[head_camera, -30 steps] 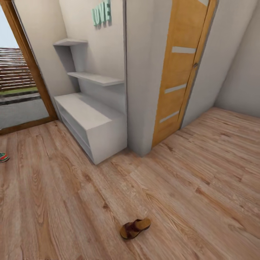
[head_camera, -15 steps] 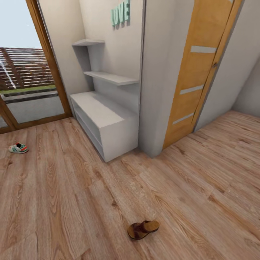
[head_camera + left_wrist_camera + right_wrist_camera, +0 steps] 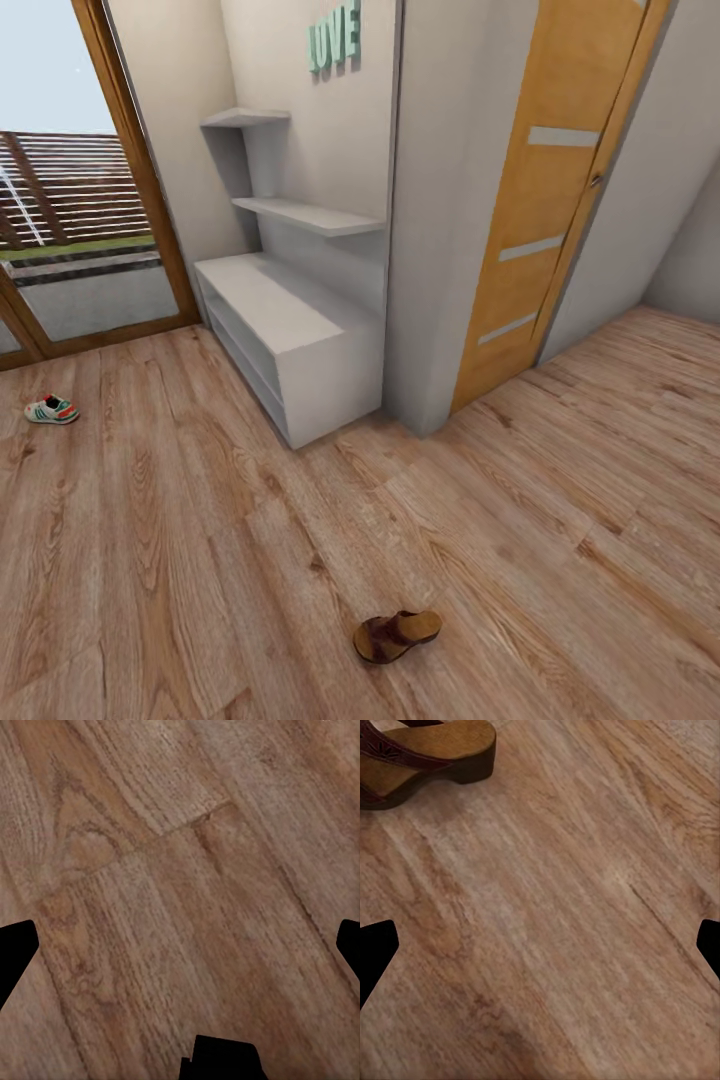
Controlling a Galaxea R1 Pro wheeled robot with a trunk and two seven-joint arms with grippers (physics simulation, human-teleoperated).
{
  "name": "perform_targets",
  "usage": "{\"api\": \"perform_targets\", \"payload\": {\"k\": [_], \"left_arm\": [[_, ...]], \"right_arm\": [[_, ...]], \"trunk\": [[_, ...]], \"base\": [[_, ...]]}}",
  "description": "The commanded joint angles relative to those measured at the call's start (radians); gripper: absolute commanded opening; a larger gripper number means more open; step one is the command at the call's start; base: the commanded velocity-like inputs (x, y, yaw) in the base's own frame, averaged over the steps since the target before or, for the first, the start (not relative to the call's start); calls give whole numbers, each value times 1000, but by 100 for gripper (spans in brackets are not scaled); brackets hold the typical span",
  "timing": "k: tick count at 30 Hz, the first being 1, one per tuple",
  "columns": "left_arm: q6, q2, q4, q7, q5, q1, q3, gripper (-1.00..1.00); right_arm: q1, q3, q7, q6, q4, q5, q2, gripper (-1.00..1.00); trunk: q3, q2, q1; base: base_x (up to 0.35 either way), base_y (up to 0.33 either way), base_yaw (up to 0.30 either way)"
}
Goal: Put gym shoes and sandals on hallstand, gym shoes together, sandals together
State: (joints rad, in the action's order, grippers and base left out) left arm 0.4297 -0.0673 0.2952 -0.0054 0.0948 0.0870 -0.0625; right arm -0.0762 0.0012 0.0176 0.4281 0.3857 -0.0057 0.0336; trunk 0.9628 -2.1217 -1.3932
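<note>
Nothing has shifted since half a second ago; camera and objects match. Nearest, one sandal [image 3: 397, 636] lies flat on the corridor floor [image 3: 180, 560], seen also from the right wrist. Both grippers' fingers [image 3: 15, 952] sit wide apart, holding nothing. Farther left, one gym shoe [image 3: 51, 410] rests on the floor. Beyond stands the white hallstand [image 3: 290, 335], its top bare.
</note>
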Motion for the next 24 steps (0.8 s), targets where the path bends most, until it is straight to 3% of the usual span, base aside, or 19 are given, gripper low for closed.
{"api": "perform_targets", "payload": {"k": [1,24], "left_arm": [[3,0,0,-1,9,0,3,100],[3,-2,2,-1,10,0,3,100]], "right_arm": [[0,0,2,3,-1,0,0,100],[0,-2,3,4,-1,-2,-1,100]], "trunk": [[1,0,0],[1,0,0]], "base": [[0,0,0],[0,0,0]]}}
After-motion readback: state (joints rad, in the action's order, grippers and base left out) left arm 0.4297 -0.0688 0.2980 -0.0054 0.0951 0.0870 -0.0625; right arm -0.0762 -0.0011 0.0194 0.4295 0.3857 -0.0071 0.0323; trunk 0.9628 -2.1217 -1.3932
